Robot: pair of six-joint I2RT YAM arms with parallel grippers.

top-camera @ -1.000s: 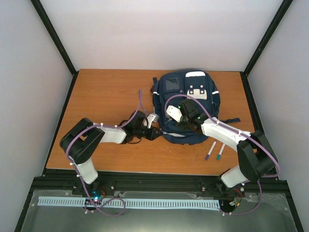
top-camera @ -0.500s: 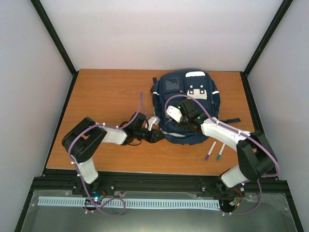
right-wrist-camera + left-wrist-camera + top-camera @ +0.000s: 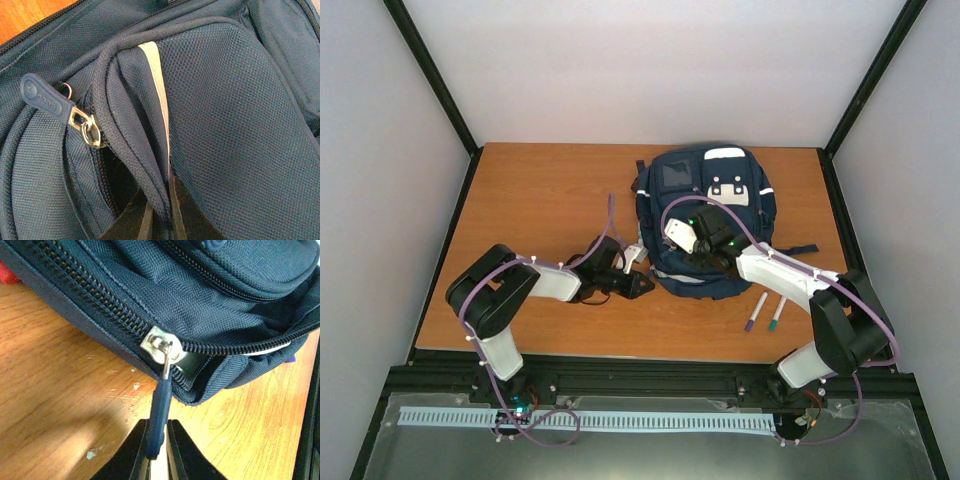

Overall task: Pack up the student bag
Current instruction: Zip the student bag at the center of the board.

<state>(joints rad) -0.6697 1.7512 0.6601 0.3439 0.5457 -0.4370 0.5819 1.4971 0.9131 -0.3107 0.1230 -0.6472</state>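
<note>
Left wrist: your left hand point(image 3: 157, 434) clamped on zipper pull point(image 3: 160, 405); right hand point(image 3: 161, 201) pinches piped seam point(image 3: 127, 147). Judge student bag point(image 3: 200, 295) soft, floppy: grip seam and pull, not loose cloth.

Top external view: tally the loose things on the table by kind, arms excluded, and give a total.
student bag: 1
markers: 2 (purple-capped marker, teal-capped marker)
Total: 3
</note>
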